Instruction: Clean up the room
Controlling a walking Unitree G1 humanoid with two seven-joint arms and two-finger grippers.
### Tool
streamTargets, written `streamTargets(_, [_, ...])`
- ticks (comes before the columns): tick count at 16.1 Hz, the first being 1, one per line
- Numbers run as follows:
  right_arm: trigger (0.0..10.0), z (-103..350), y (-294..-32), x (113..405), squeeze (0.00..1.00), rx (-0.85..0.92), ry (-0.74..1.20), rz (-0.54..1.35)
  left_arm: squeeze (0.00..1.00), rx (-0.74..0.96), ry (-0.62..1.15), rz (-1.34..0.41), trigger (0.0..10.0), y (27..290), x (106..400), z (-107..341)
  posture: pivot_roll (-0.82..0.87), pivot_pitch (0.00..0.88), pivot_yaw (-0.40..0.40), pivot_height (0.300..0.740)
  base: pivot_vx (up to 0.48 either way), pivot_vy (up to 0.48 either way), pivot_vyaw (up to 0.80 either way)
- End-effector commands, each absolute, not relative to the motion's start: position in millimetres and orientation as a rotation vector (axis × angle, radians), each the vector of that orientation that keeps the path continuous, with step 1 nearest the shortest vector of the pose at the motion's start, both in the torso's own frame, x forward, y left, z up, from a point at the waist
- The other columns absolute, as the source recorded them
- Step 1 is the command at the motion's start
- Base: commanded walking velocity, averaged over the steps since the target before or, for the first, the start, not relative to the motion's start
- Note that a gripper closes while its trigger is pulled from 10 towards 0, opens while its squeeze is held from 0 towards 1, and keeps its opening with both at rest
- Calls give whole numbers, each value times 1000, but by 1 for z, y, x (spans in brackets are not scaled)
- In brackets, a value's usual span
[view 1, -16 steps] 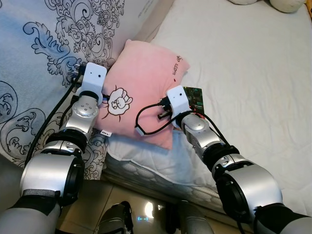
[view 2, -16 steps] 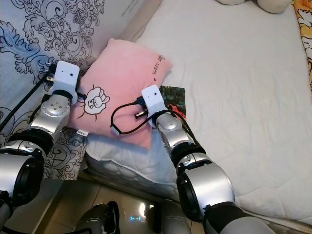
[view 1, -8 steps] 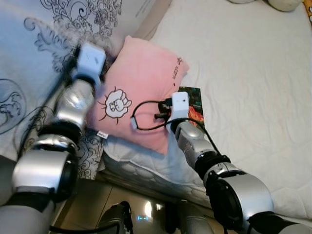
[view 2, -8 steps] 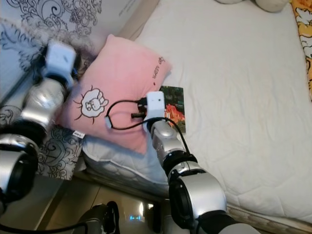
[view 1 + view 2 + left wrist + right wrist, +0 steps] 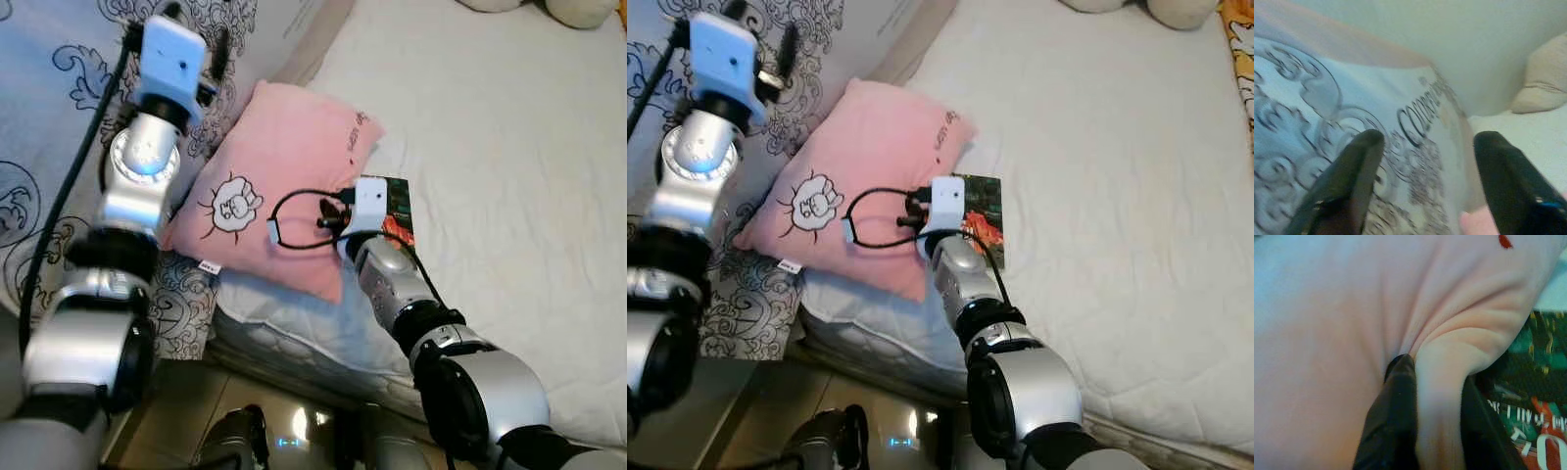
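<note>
— Where's the pink pillow (image 5: 284,186)?
— On the white bed (image 5: 509,166), at its edge, against the patterned quilt (image 5: 59,117).
— And the claws?
— The right claw (image 5: 1432,416) pinches a fold of the pillow; its tips are buried in fabric. The left claw (image 5: 1425,176) hangs released above the quilt. A card (image 5: 397,201) beside the pillow is half hidden.

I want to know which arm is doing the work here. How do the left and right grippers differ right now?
The right gripper is shut on a fold of the pink pillow; the left gripper is open, holding nothing. The right one is low at the pillow's edge beside the dark green book; the left is raised before the patterned blue quilt. Both have two black fingers.
</note>
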State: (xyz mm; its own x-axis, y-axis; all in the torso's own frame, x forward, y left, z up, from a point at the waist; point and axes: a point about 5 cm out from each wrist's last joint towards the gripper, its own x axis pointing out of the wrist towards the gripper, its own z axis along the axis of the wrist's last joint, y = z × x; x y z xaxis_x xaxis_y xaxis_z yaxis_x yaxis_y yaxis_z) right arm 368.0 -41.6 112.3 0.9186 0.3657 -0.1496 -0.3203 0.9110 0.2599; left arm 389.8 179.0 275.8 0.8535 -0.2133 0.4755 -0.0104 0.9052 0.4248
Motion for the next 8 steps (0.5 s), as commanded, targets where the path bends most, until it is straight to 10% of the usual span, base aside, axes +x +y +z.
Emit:
streamTargets(1, [10000,111,-20,358,1000,236,162,384,1000,419,-517,-154,10000,173,387,267,-86,139,-11,740,0,0,0])
streamTargets(8, [10000,112,-20,356,1000,204,129,377,1000,407,-498,-175,10000,170,386,261,-87,138,-11,740,0,0,0])
